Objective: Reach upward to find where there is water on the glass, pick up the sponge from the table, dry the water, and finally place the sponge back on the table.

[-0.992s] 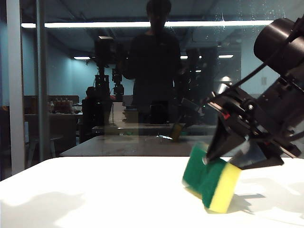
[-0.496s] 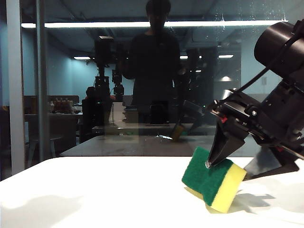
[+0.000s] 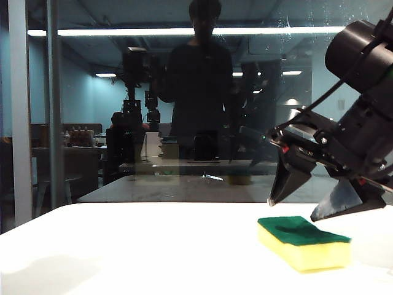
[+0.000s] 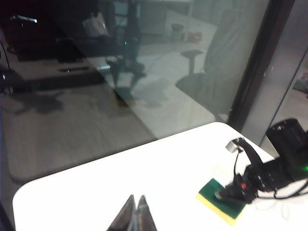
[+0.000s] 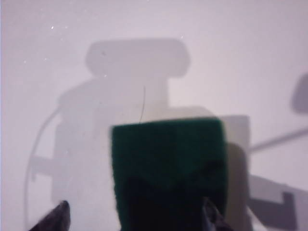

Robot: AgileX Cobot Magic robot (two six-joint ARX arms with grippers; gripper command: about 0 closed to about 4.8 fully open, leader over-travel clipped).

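Observation:
The sponge (image 3: 304, 243) lies flat on the white table (image 3: 123, 252), green layer up and yellow foam below. My right gripper (image 3: 293, 210) hangs just above it, open, touching nothing. In the right wrist view the sponge (image 5: 168, 159) lies under the spread jaws of the right gripper (image 5: 135, 207). My left gripper (image 4: 136, 199) is shut and empty over the table (image 4: 120, 173), well away from the sponge (image 4: 219, 199). The glass (image 3: 184, 92) rises behind the table's far edge. Faint whitish specks of water (image 3: 287, 23) show near its upper right.
A grey vertical frame bar (image 3: 18, 110) runs down the left of the pane. A person, desks and light strips are reflected in the glass. The table's rounded near corner (image 4: 21, 197) shows in the left wrist view.
The right gripper's jaws have opened and let go of the tilted sponge, which has dropped flat onto the table. The gripper has lifted slightly off it.

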